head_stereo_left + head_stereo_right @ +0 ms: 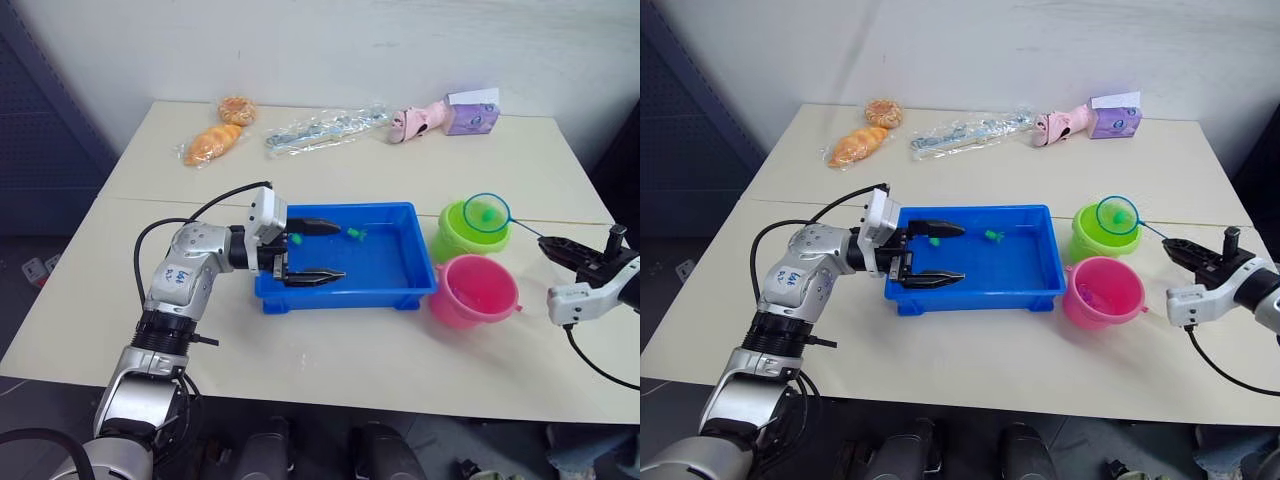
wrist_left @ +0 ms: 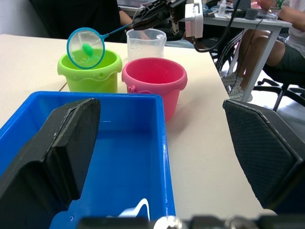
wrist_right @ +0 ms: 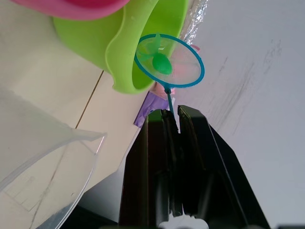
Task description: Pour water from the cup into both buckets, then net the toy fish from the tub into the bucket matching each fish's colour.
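Two buckets — green bucket (image 1: 465,232), pink bucket (image 1: 473,291) — stand beside the tub (image 1: 385,275). Right gripper (image 1: 552,246), fingers clamped on its handle, holds the net (image 1: 486,212) over green; left gripper (image 1: 318,252) gapes wide — empty — across the tub's rim.

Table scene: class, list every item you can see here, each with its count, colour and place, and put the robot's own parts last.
tub: 1, bright blue, middle of the table
green fish in tub: 2, far side of the tub
green bucket: 1, lime green, right of the tub
pink bucket: 1, pink, in front of the green bucket
net: 1, light blue ring, above the green bucket
netted fish: 1, green, in the net
cup: 1, clear, right of the buckets
bread: 2, orange-brown, far left
plastic packet: 1, clear, far middle
pink toy: 1, far right
purple box: 1, beside the pink toy
left gripper: black jaws open over the tub
right gripper: black jaws shut on the net's handle
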`<action>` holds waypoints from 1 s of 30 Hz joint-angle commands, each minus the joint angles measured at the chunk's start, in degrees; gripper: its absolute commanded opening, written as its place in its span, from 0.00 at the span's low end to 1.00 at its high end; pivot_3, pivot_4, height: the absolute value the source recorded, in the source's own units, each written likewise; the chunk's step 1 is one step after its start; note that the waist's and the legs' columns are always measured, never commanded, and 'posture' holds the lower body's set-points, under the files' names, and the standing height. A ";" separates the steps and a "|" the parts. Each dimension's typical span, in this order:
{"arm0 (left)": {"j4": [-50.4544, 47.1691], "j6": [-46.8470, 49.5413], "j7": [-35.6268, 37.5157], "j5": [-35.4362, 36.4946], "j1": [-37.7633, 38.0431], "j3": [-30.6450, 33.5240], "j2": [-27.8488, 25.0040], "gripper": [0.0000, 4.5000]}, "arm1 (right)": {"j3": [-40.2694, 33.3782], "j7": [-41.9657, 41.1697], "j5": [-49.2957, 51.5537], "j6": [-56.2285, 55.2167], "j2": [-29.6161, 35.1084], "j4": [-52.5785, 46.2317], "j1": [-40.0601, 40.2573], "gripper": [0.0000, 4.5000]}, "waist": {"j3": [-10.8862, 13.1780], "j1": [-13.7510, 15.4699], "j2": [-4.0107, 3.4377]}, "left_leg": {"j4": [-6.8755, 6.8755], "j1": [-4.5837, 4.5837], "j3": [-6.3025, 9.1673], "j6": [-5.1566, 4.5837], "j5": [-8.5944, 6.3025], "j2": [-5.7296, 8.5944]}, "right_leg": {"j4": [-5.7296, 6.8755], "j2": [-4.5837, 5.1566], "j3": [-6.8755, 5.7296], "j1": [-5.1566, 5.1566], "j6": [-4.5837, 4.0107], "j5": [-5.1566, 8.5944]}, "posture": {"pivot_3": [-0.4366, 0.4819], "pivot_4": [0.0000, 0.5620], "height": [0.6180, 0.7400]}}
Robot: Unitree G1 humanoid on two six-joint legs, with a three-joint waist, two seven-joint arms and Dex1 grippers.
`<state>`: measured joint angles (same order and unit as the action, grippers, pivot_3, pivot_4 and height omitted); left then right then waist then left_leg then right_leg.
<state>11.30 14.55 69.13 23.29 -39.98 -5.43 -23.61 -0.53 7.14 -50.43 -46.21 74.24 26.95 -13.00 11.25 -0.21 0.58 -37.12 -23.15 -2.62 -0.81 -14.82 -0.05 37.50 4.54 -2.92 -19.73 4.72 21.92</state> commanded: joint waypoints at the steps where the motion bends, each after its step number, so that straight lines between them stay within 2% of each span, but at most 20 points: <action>1: -3.06 0.77 -0.69 0.33 -0.95 0.18 -0.09 0.99 | -1.32 1.94 1.36 0.33 2.45 -0.08 -0.35 0.00 | 0.00 0.00 0.00 | 0.00 0.00 0.00 0.00 0.00 0.00 | 0.01 0.00 0.00 0.00 0.00 0.00 | 0.48 0.27 1.00; 8: -5.37 2.67 -1.73 0.68 -0.20 0.33 -0.28 0.99 | -2.57 1.85 3.72 1.93 2.92 -0.82 0.37 0.00 | -0.01 -0.07 -0.02 | -0.01 0.02 -0.01 0.00 0.00 -0.02 | 0.04 -0.01 0.02 -0.01 0.00 0.00 | 0.48 0.27 1.00; 11: -5.74 2.72 -1.60 0.65 0.02 0.24 -0.33 0.99 | -1.11 1.12 4.14 -1.11 2.50 -5.13 3.03 0.00 | -0.01 -0.03 -0.03 | -0.02 0.02 -0.02 0.00 0.00 -0.02 | 0.04 -0.01 0.04 0.00 0.00 0.00 | 0.48 0.27 1.00; 15: -5.98 2.72 -1.99 0.60 0.37 0.51 -0.43 0.99 | -2.99 1.80 4.91 3.22 2.26 -3.31 2.31 0.00 | -0.01 -0.02 -0.06 | -0.01 0.01 -0.04 0.00 0.00 -0.03 | 0.04 -0.03 0.04 -0.03 0.00 0.00 | 0.48 0.27 1.00; 19: -5.84 2.51 -1.96 0.55 0.67 0.51 -0.62 0.99 | -1.48 0.87 5.21 1.64 1.56 -6.78 3.89 0.00 | -0.01 -0.03 -0.07 | -0.03 0.03 -0.05 0.00 0.01 -0.04 | 0.05 -0.03 0.05 -0.01 0.00 0.00 | 0.48 0.27 1.00; 24: -5.76 2.24 -1.87 0.63 1.03 0.65 -0.70 0.99 | -2.47 1.16 6.38 4.55 1.89 -3.90 2.33 0.00 | -0.01 -0.03 -0.07 | -0.04 0.03 -0.06 0.00 0.01 -0.03 | 0.07 -0.02 0.06 -0.02 0.00 0.00 | 0.48 0.27 1.00; 27: -5.86 2.07 -1.95 0.59 1.46 0.90 -1.00 0.99 | -4.20 -0.54 11.18 4.07 1.47 -5.24 3.05 0.00 | -0.01 -0.06 -0.07 | -0.02 0.03 -0.06 0.00 0.01 -0.04 | 0.07 -0.02 0.06 -0.02 0.00 0.00 | 0.48 0.27 1.00; 30: -5.58 1.80 -2.08 1.21 2.44 2.49 -1.88 0.99 | -6.08 -10.36 30.03 4.05 -1.16 -9.22 3.88 0.00 | -0.01 -0.23 -0.06 | -0.02 0.03 -0.06 -0.01 0.01 -0.05 | 0.07 -0.03 0.06 -0.03 0.00 0.00 | 0.48 0.27 1.00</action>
<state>7.44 17.39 67.11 23.38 -37.71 -5.24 -24.65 -3.66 1.95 -32.50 -42.29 74.12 21.24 -9.32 11.25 -0.44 0.51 -37.14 -23.12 -2.68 -0.82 -14.81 -0.12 37.54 4.48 -2.86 -19.73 4.72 21.92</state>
